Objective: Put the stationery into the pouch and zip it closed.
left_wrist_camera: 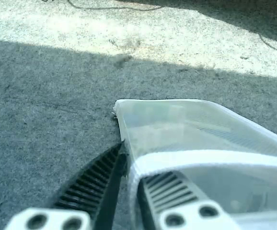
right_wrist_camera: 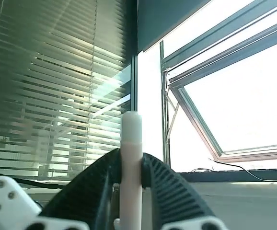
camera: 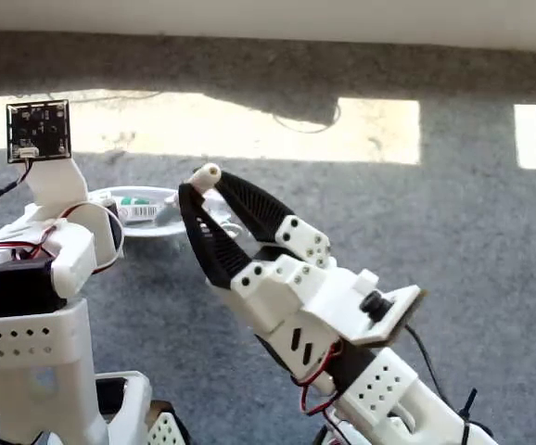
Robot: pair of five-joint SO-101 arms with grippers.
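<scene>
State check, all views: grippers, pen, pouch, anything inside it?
Left gripper: shut on pouch rim.
Right gripper: shut on pen, raised.
Pen: held in air, outside pouch.
Pouch: held up off carpet, seems unzipped.
Labelled item: inside pouch.

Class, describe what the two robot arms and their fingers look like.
The left arm and right arm are white plastic shells dotted with screw holes. Their fingers are black, ribbed and tapering. Red and black cables loop at the joints. Each wrist bears a camera.
</scene>
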